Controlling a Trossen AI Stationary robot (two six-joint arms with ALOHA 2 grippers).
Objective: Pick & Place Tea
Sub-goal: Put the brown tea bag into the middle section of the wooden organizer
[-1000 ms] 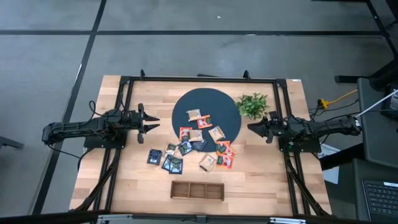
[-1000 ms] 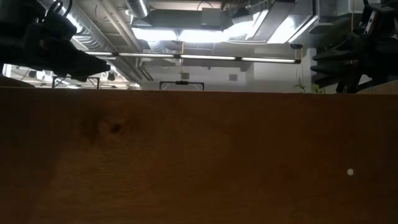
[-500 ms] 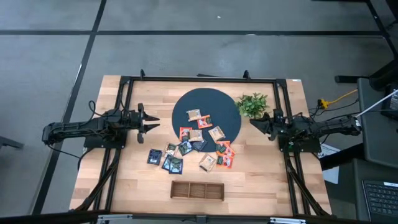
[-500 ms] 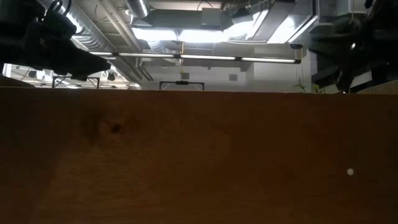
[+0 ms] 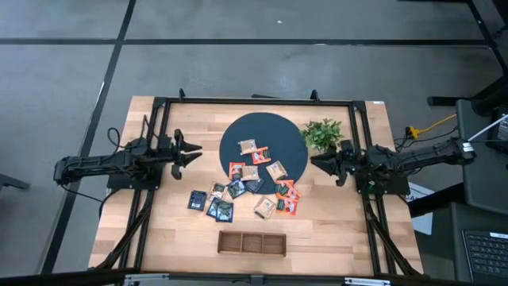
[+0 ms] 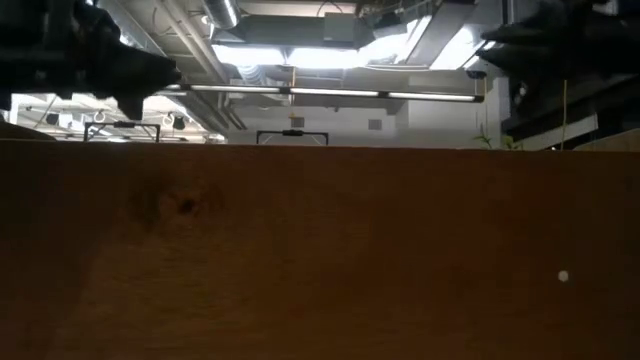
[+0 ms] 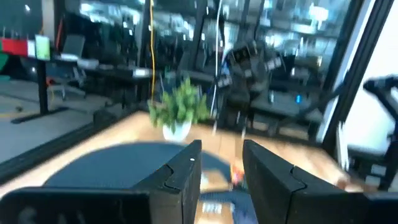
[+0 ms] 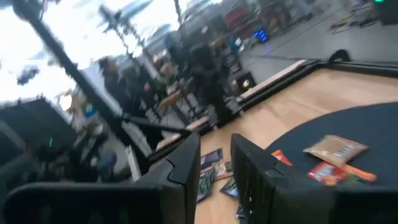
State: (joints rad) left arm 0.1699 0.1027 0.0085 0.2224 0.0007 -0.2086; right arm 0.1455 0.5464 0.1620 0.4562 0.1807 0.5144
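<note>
Several tea sachets, beige, orange-red and dark, lie flat and scattered. Some are on a round dark mat (image 5: pixel 262 131), such as a beige one (image 5: pixel 252 148) and an orange-red one (image 5: pixel 236 169). Others lie on the bare wood nearer the front, such as a dark one (image 5: pixel 222 208) and an orange-red one (image 5: pixel 287 199). My left gripper (image 5: pixel 194 152) hangs open above the table, left of the mat, pointing at it (image 7: pixel 221 152). My right gripper (image 5: pixel 316 161) hangs open right of the mat, pointing at it (image 8: pixel 216 146). Neither has anything between its fingers.
A narrow brown wooden tray (image 5: pixel 252 242) with three compartments lies near the front edge. A small leafy green plant (image 5: pixel 322 133) in a white pot stands at the mat's far right, close to my right gripper. A black frame (image 5: pixel 254 101) runs round the table top.
My right gripper has risen, come a little toward the mat and rolled about its own line. My left gripper has tipped its fingers upward and rolled, staying in place. The sachets have not moved.
</note>
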